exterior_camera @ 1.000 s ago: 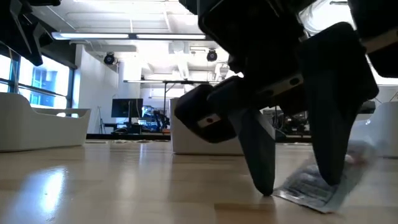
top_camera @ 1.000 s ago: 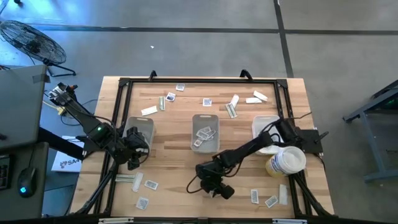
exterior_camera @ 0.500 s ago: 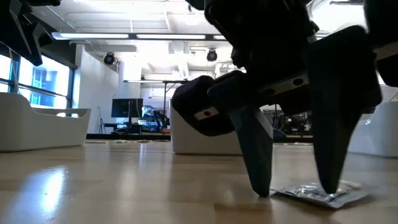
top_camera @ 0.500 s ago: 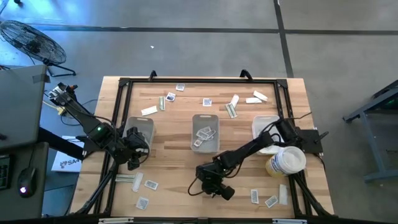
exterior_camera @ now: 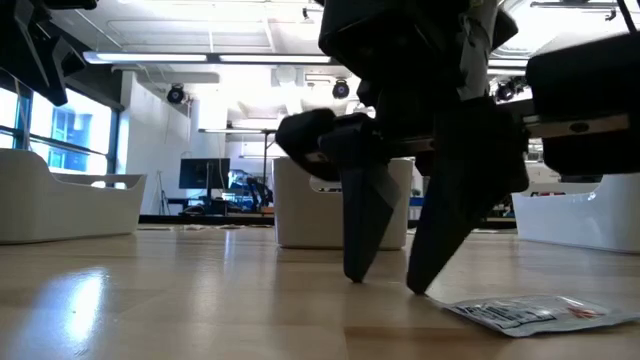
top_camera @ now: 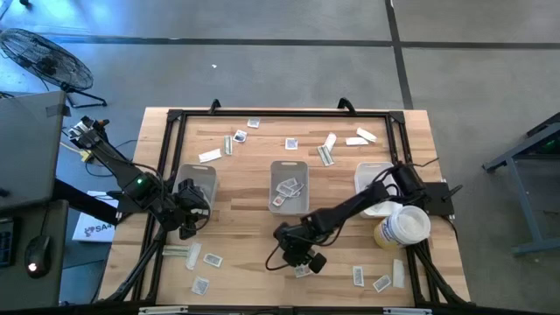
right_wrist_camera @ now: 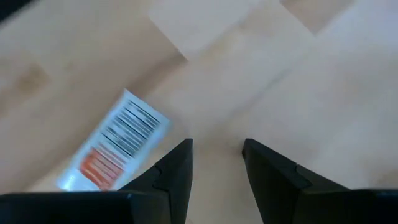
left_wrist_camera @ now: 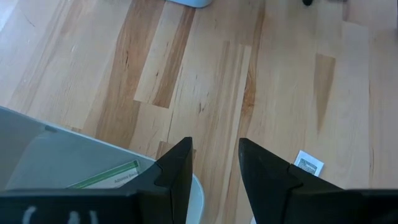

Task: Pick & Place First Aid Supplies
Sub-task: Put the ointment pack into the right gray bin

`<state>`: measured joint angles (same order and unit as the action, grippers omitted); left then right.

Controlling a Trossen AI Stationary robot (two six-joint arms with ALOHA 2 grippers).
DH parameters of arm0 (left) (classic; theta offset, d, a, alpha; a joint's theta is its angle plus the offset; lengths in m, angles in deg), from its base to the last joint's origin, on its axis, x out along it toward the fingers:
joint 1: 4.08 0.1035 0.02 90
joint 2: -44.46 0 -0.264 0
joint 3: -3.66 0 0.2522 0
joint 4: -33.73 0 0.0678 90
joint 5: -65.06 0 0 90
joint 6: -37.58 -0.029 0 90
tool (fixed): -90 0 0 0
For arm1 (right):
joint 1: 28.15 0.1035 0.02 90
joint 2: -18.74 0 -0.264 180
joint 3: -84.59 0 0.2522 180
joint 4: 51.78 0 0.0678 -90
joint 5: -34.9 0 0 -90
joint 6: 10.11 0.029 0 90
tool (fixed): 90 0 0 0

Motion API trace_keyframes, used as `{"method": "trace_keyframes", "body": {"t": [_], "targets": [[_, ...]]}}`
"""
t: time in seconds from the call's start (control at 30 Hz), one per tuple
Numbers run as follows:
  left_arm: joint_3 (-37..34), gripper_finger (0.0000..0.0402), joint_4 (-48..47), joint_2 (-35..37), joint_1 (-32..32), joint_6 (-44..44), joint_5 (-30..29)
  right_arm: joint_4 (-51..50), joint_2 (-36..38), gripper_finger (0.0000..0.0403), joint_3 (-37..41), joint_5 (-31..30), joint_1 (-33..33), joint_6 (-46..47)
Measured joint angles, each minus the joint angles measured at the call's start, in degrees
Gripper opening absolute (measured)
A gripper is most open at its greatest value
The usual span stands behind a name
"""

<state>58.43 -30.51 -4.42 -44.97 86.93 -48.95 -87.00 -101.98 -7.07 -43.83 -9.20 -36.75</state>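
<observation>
I have the right gripper (top_camera: 302, 260) low over the worktop (top_camera: 245, 232), just in front of the grey middle tray (top_camera: 289, 185), with its jaws apart and nothing between them. The low view shows both fingertips (exterior_camera: 357, 270) at or just above the wood. A white sachet (exterior_camera: 530, 312) with a barcode and an orange patch lies flat just beside them (it seems free of the fingers, though the close view is blurred). More packets (top_camera: 328, 149) are scattered beyond the middle tray and near the front edge. The left gripper (top_camera: 186, 226) waits at the left grey tray (top_camera: 198, 181), well apart from the middle tray, jaws apart and holding nothing; a green-white strip (left_wrist_camera: 106, 177) lies in that tray.
</observation>
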Motion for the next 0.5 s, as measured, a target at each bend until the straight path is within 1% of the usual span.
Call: {"method": "trace_keyframes", "body": {"t": [0.07,0.2,0.3,0.4,0.5], "targets": [[0.0,0.0128,-0.01,0.0,0.0,0.0,0.04,-0.44,0.88,0.0139,0.09,-2.87,0.18,-0.55],[0.0,0.0128,0.02,0.02,-0.01,0.01,0.11,-1.58,2.57,0.0139,0.23,-4.84,0.05,-0.65],[0.0,0.0128,0.02,0.02,0.0,0.02,0.11,-0.98,2.72,0.0139,0.2,-4.09,1.06,-0.37],[0.0,0.0128,0.0,0.0,0.0,0.01,0.11,0.35,2.32,0.0139,0.19,-2.1,3.19,0.86],[0.0,0.0128,0.0,0.02,0.0,0.01,0.11,1.49,2.26,0.0139,0.18,-1.86,4.98,0.8]]}}
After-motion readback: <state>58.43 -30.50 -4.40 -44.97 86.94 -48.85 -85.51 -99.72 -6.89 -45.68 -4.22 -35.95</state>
